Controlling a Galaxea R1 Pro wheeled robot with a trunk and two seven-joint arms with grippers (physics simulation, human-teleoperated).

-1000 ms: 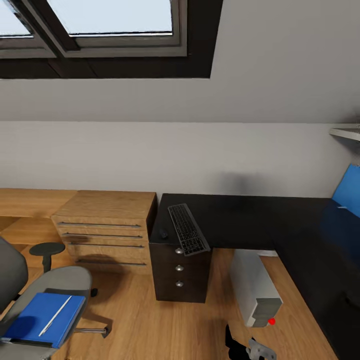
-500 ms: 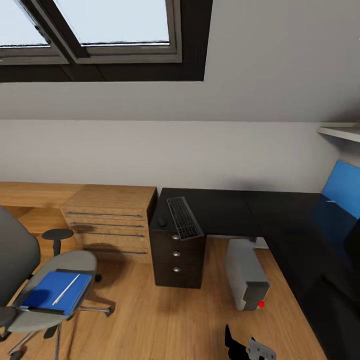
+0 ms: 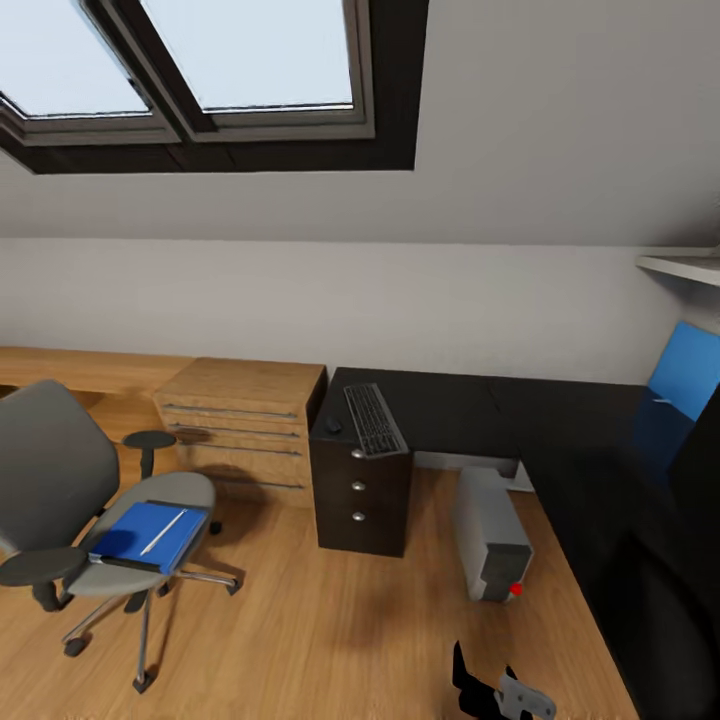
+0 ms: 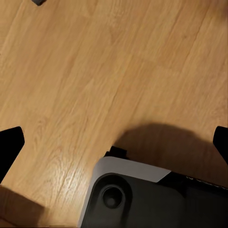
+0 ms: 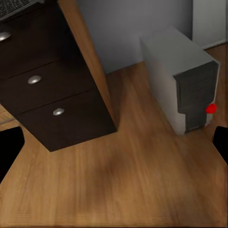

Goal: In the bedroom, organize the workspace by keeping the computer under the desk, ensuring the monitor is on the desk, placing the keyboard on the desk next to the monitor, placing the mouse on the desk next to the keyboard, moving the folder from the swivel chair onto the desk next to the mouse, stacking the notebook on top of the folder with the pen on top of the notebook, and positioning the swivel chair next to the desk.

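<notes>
The swivel chair [image 3: 60, 470] stands on the floor at the left, apart from the desk [image 3: 460, 405]. On its seat lies the blue folder [image 3: 130, 535] with the white pen [image 3: 162, 532] across it. I cannot make out the notebook. The keyboard [image 3: 373, 418] and the mouse [image 3: 334, 426] lie on the desk's left end above the black drawers [image 3: 362, 490]. The computer [image 3: 490, 530] lies on the floor by the drawers [image 5: 52, 85], also in the right wrist view [image 5: 183, 80]. A black slab cut off at the right edge [image 3: 703, 450] could be the monitor. My right gripper [image 3: 497, 690] [image 5: 114, 145] is open and empty. My left gripper [image 4: 114, 145] is open over bare floor.
A light wooden cabinet with drawers [image 3: 245, 420] adjoins the desk's left end. A blue back panel [image 3: 690, 380] and a white shelf [image 3: 685, 265] are at the right. Skylights [image 3: 250, 55] sit in the sloped wall. Part of my base [image 4: 142, 199] appears in the left wrist view.
The whole picture has shifted: the camera has drawn back and turned left, bringing the chair fully into view. The things themselves have not moved.
</notes>
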